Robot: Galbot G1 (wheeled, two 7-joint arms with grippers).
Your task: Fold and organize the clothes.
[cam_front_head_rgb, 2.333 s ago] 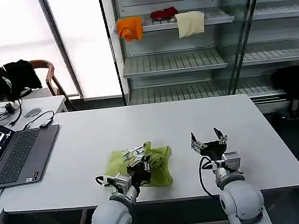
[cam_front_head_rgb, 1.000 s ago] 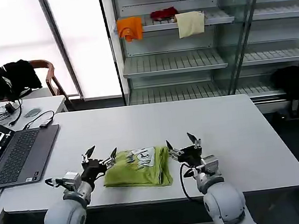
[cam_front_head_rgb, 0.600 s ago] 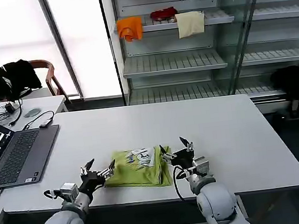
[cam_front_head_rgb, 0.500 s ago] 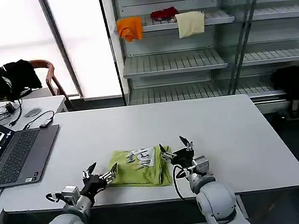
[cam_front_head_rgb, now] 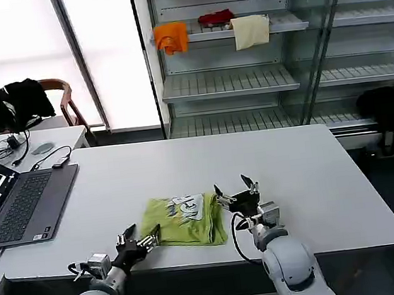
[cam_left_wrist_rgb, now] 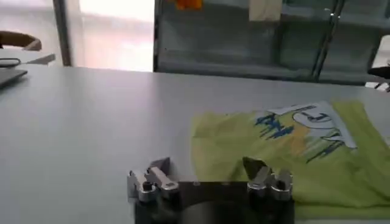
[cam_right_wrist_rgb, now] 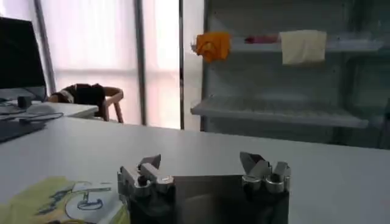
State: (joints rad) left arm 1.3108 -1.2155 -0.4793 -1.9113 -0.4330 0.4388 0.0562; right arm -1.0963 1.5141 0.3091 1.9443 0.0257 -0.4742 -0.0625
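Head view is showing the T-shirt lying folded into a compact rectangle near the front edge of the white bench, its printed panel facing up. Folding is looking essentially done; what is remaining, I judge, is tidying or moving the bundle somewhere. The left gripper is hovering just beside the shirt's left edge with its jaws spread and holding nothing, and the right gripper is sitting just beside the right edge, jaws likewise released. Compared with about two seconds ago, the left gripper is no longer above a rumpled shirt; both grippers are now flanking it, and the cloth is lying flatter.
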